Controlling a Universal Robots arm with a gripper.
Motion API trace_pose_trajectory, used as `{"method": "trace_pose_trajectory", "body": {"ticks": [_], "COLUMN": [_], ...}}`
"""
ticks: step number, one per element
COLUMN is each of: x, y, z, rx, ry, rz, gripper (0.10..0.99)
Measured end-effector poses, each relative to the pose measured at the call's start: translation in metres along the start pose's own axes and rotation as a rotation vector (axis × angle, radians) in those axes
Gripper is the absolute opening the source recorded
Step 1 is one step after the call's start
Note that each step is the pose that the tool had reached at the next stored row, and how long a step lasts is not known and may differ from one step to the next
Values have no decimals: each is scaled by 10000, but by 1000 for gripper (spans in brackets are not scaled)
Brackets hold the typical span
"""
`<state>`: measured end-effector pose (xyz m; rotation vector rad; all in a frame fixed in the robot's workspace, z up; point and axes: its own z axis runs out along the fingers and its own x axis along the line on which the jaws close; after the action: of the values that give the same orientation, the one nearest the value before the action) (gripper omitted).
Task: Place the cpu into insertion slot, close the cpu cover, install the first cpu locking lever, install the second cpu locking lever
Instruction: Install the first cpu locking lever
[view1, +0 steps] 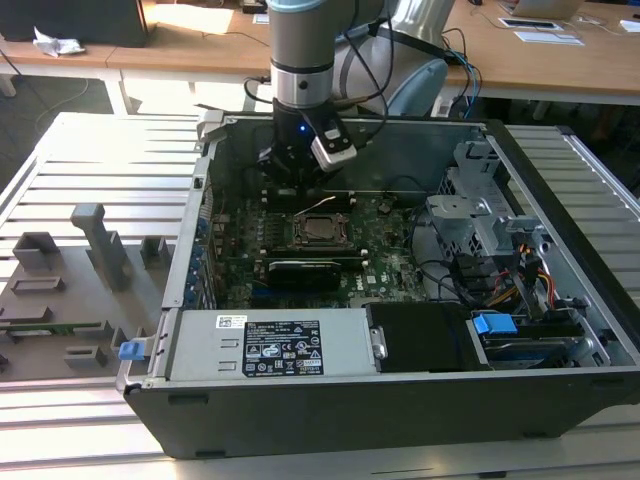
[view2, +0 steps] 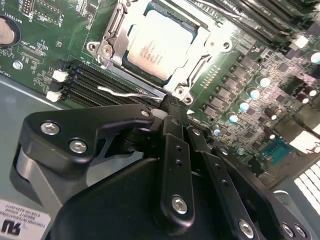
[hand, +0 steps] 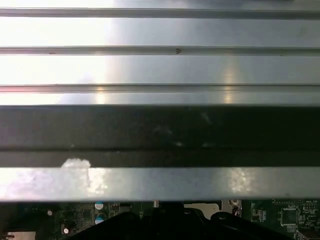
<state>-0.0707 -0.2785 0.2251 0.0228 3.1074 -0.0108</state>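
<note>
Black jointed gripper (view2: 172, 106), fingers pressed together, tips near the hinge end of a thin silver wire lever (view2: 125, 93); cannot tell if it pinches it. The lever runs along the gripper-side edge of the square silver-rimmed insertion slot (view2: 100, 50). Just beyond sits the flat silvery-grey cpu (view2: 160, 42), seated, with the thin shiny metal cpu cover (view2: 114, 30) lying flat around it.

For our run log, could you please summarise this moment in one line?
pale silvery-grey square cpu: seated | silvery metal cpu cover: closed | gripper: at thin wire lever
</note>
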Motion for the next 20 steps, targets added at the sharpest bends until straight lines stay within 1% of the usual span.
{"method": "trace_pose_trajectory", "body": {"ticks": [4, 9, 12, 15, 20], "x": [-27, -84, -127, -160, -249], "y": [20, 55, 82, 93, 110], "z": [40, 81, 105, 117, 146], "rx": [0, 1, 1, 4, 23], "ry": [3, 11, 16, 17, 29], "rz": [0, 0, 1, 0, 0], "gripper": [106, 106, 106, 106, 106]}}
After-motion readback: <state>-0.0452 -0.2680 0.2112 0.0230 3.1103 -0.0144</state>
